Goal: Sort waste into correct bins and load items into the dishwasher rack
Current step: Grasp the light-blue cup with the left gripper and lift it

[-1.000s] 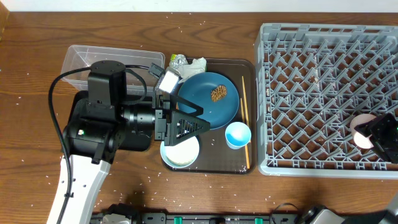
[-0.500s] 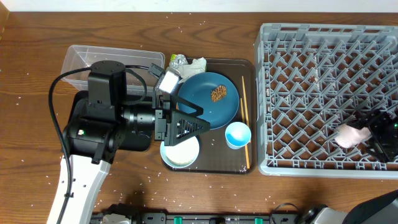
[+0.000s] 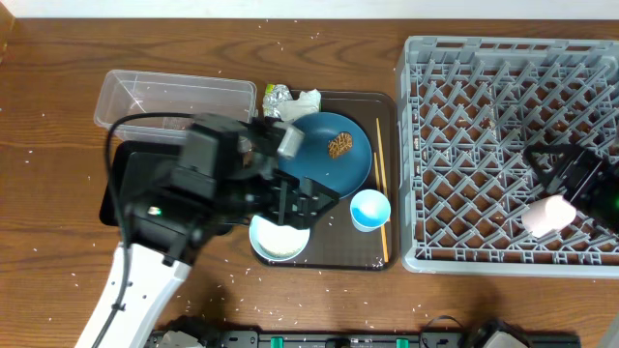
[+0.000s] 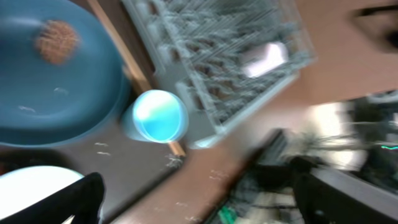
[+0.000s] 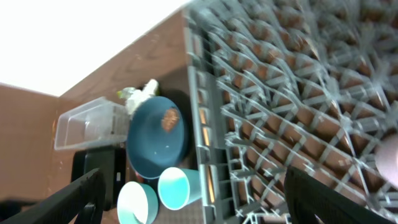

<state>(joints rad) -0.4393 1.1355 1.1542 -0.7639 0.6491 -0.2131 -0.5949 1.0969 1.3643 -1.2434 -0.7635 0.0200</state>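
Just right of my left hand, on the brown tray: 1 light blue cup, upright, beside the chopsticks. Hand: fingers apart, empty. Nearer arm: left. Right hand: apart, over the rack.

A robotics lab bench dressed as a dish-clearing station is indicated. A wooden table is set against a plain white wall, and a cabled robot arm is seen rising from its front edge, where black mounting hardware with green connectors is fixed. Cables and dark equipment are glimpsed, blurred, beyond the table edge. Kitchen ware is laid out as props: a grey dishwasher rack, a brown serving tray with a blue plate and cup, and a clear tub.
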